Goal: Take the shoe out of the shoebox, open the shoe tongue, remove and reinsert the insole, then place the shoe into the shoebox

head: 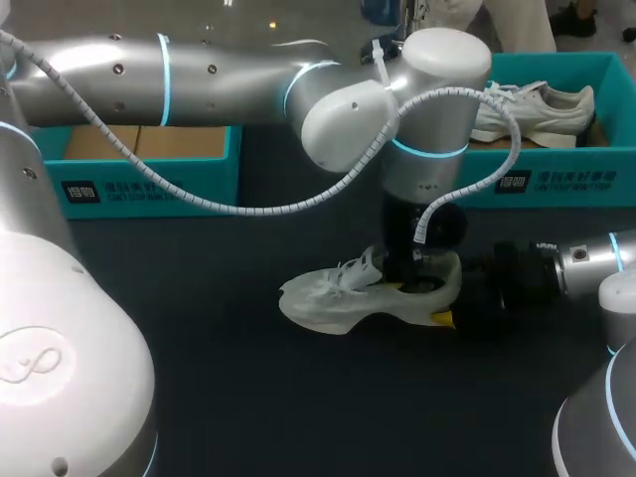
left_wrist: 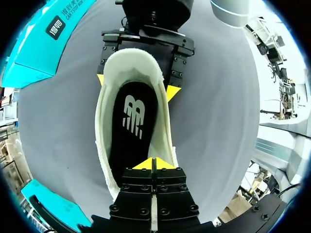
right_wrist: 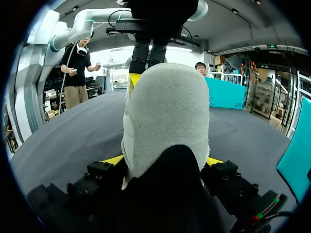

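R tool (right_wrist: 164, 160) clamps fuzzy cream shoe (right_wrist: 167, 111); flat black insole (left_wrist: 130, 127) inside.

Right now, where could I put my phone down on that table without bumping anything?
Bare tabletop lies in front of the white shoe, toward the robot-side edge, and between the shoe and the left shoebox. It is crowded at the heel, where the left gripper and right gripper meet.

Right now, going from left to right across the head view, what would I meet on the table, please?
The left teal box → white shoe on the table → right teal shoebox, with a second shoe inside.
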Robot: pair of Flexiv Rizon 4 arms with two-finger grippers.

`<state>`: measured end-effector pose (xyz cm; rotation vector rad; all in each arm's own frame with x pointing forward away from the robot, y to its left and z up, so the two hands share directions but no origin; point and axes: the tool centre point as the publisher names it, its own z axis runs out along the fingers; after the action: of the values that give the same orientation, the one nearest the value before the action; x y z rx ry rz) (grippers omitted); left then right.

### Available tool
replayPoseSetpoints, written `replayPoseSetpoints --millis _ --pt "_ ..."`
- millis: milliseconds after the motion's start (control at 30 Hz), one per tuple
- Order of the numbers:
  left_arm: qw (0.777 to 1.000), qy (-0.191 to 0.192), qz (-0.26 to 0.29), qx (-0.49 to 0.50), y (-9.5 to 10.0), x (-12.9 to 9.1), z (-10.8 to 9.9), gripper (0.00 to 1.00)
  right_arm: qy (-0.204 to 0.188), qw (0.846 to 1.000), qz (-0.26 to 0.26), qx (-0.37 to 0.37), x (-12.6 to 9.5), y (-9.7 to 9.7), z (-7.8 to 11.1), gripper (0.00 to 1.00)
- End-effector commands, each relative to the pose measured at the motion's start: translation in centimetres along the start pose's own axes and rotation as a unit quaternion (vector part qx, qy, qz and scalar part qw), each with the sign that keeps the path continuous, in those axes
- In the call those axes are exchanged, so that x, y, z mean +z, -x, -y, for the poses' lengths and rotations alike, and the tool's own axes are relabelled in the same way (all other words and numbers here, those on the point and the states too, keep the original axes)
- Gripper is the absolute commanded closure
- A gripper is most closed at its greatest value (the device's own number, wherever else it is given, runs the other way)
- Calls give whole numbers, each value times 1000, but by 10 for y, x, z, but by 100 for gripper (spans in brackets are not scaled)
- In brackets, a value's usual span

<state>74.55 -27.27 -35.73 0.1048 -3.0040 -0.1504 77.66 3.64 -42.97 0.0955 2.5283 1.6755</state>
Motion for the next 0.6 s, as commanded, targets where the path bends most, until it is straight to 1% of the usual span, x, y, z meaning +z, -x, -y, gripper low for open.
replayPoseSetpoints --millis 33,167,333,600 --pt "1000 1 0 -1 1 7 0 100 -1 1000 0 0 1 -1 1 100" --pt "1000 1 6 -3 -3 12 -2 100 -1 1000 0 0 1 -1 1 100" --pt "1000 -8 14 1 -8 18 -1 100 -1 1000 0 0 1 -1 1 100" --pt "999 -14 32 0 -9 19 1 100 -1 1000 0 0 1 -1 1 100"
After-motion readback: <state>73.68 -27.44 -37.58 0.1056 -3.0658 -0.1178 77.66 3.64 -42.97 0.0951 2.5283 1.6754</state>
